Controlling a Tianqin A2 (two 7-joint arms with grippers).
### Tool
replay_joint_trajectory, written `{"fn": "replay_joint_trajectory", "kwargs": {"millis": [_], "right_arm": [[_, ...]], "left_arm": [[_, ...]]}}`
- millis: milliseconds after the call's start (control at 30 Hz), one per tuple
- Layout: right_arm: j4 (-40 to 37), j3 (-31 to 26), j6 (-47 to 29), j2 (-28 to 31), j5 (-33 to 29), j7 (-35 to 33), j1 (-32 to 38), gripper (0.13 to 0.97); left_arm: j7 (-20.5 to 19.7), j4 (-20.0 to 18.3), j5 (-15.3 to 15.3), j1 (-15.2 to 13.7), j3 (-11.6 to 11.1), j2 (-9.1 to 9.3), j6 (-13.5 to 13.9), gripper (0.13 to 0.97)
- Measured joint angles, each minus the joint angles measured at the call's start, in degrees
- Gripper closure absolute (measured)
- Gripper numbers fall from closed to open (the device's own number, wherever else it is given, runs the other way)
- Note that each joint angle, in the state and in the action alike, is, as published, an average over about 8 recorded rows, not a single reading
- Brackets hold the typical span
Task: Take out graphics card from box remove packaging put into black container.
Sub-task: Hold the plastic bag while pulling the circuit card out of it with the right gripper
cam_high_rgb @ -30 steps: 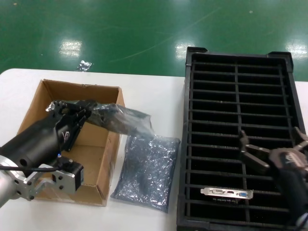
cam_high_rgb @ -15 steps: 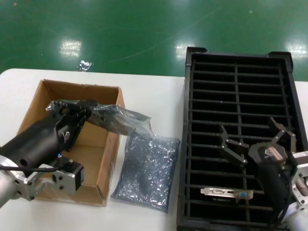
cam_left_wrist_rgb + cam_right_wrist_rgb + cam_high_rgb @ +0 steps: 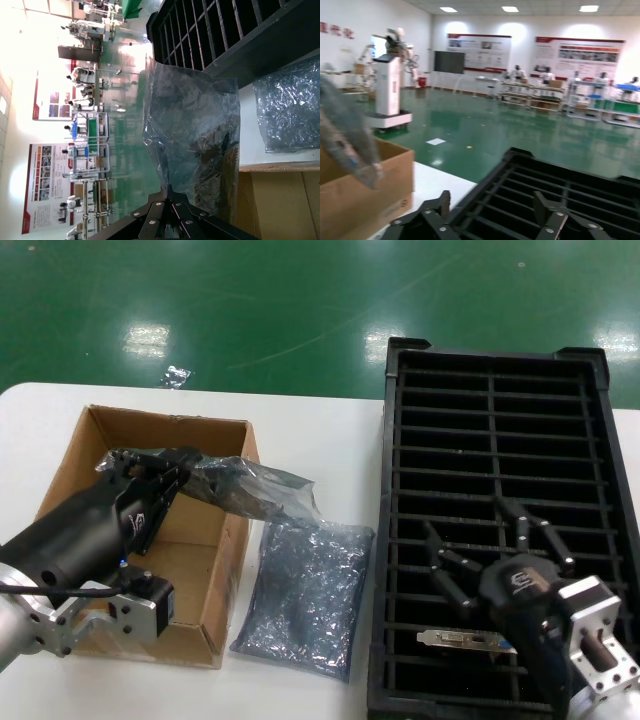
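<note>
Graphics card (image 3: 255, 492): it is hanging, bagged, from the left pincer, out over the right wall of the box toward the bench; a dark board is showing faintly through the film in the left wrist view.
Left pincer (image 3: 180, 472): it is clamping tight on one end of the packaging (image 3: 262, 490), above the open box.
Right pincer (image 3: 497, 544): it is hovering with fingers spread wide and nothing between them, over the near rows of the black container, well apart from the bag.
Box (image 3: 75, 470): it is sitting at the left of the white bench (image 3: 330, 445), flaps upright.
Black container (image 3: 398, 490): it is lying at the right; a second card (image 3: 465, 641) is resting in a near slot, just below the right pincer.
Empty bag (image 3: 305, 595): it is lying flat on the bench between box and container.
Step in hand, as I judge it: the right pincer is needing to cross over and pinch the free end of the bag.
Doing it well: I would grip film only, not the board inside, and pull steadily in line with the bag while the left holds firm.
Risk: the slick film is liable to slip or tear, dropping the card.
</note>
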Motion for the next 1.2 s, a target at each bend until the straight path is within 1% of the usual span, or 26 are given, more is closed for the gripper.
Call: {"fn": "replay_joint_trajectory", "kwargs": {"millis": [33,300,433,700,733,800,1000,1200], "right_arm": [[0.21,-0.24,-0.54,0.25,0.05,-0.2,-0.15,0.431],[1.32,-2.07,-3.6,1.7,0.44,-0.8,-0.8,0.649],[1.72,-3.22,-4.45,2.27,0.35,-0.58,-1.03,0.649],[1.56,-5.29,-6.54,1.98,0.43,-1.77,-0.47,0.82],[1.38,-5.5,-6.96,1.75,0.52,-2.26,-0.23,0.82],[0.8,-5.89,-7.95,1.17,0.8,-3.46,0.45,0.847],[-2.78,-6.9,-12.08,-0.5,1.93,-7.79,3.97,0.925],[-7.49,-7.73,-16.79,-0.92,2.92,-11.05,8.62,0.948]], "left_arm": [[0.0,0.0,0.0,0.0,0.0,0.0,0.0,0.958],[0.0,0.0,0.0,0.0,0.0,0.0,0.0,0.958],[0.0,0.0,0.0,0.0,0.0,0.0,0.0,0.958],[0.0,0.0,0.0,0.0,0.0,0.0,0.0,0.958],[0.0,0.0,0.0,0.0,0.0,0.0,0.0,0.958],[0.0,0.0,0.0,0.0,0.0,0.0,0.0,0.958],[0.0,0.0,0.0,0.0,0.0,0.0,0.0,0.958],[0.0,0.0,0.0,0.0,0.0,0.0,0.0,0.958]]}}
